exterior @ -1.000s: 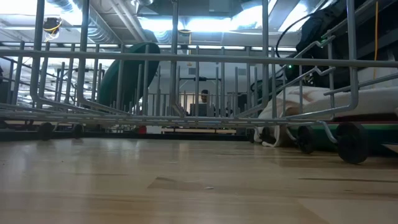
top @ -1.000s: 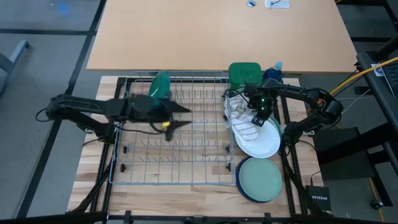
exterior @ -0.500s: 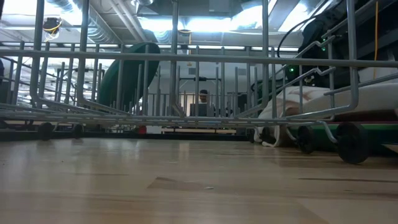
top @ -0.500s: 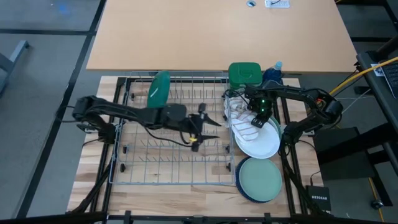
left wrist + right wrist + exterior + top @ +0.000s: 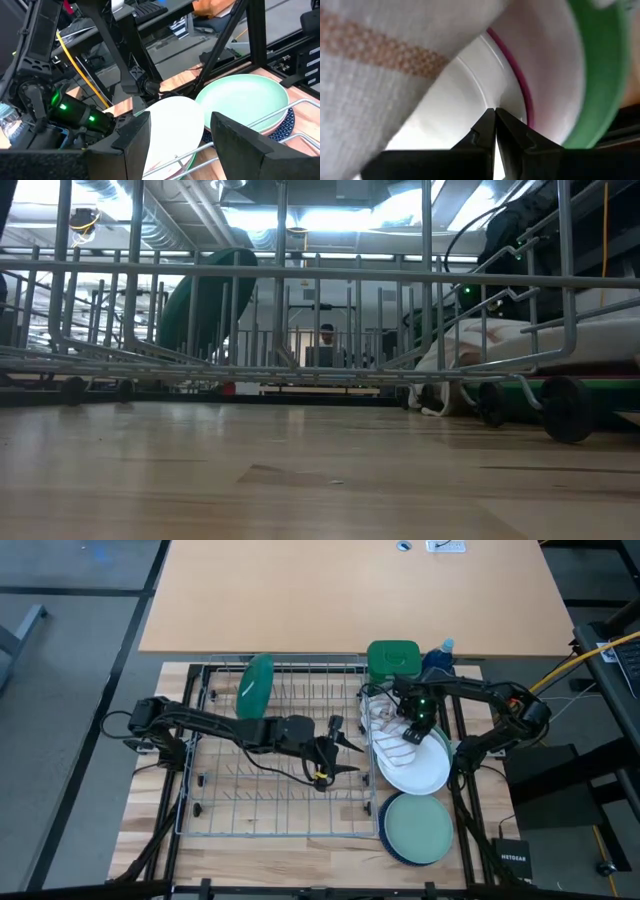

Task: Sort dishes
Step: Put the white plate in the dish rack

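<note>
A robotics lab or test workshop, not a home kitchen. Shown by the two dark arms (image 5: 200,722) mounted on a black metal frame (image 5: 168,840) around a small butcher-block worktop (image 5: 300,845), with a wire dish rack (image 5: 280,790) set up on it as a test scene. Beyond the far edge of the worktop, a large plain wooden table (image 5: 350,595) on grey floor. At the right edge, yellow cable (image 5: 580,665) and a Netgear network box (image 5: 512,858). In the low view, open ceiling with ducts (image 5: 110,200) and strip lights (image 5: 380,215), and a person (image 5: 327,345) far behind.
</note>
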Robot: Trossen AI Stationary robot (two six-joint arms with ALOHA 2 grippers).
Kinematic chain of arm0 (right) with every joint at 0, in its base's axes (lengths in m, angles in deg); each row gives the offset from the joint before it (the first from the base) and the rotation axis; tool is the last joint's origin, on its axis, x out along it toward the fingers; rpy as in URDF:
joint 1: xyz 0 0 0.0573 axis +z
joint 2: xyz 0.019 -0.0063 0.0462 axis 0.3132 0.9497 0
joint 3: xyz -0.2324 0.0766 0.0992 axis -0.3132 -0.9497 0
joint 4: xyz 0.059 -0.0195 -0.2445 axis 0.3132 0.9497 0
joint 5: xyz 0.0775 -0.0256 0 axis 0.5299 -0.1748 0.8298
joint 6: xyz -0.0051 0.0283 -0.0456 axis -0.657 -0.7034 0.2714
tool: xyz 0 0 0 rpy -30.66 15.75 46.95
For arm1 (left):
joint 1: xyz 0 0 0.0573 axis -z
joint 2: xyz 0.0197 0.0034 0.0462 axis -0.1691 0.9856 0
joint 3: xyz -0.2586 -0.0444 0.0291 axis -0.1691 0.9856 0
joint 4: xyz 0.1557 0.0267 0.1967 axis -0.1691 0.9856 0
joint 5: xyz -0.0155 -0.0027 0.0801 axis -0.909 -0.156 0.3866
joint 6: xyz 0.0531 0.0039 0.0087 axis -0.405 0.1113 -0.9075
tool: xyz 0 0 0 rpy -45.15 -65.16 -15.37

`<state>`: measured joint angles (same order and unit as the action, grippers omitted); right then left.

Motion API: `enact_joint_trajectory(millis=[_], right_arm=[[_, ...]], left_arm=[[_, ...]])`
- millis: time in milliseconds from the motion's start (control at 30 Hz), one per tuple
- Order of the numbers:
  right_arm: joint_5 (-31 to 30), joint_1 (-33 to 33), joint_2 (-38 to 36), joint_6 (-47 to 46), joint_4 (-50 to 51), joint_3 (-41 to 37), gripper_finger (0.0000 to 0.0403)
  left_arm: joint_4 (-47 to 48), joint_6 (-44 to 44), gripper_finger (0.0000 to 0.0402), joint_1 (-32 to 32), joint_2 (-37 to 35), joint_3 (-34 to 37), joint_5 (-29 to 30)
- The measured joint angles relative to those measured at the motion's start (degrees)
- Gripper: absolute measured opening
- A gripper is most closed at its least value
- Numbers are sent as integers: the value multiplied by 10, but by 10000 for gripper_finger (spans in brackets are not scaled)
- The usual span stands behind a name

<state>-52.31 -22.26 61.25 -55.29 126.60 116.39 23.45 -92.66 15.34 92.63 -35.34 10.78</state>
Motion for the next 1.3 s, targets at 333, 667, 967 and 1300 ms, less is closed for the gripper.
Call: enact_joint_trajectory(millis=[333, 667, 967, 1300], right_arm=[[-32, 0, 0, -18, 36, 32, 19], [-32, 0, -4, -30, 105, 32, 19], [-12, 0, -85, -75, 140, 32, 19], [70, 29, -244, -131, 144, 32, 19]], left_arm=[[3, 0, 195, -1, 0, 0, 1], [19, 0, 195, -1, 0, 0, 1], [24, -6, 195, -1, 0, 0, 1], [27, -22, 195, -1, 0, 0, 2]])
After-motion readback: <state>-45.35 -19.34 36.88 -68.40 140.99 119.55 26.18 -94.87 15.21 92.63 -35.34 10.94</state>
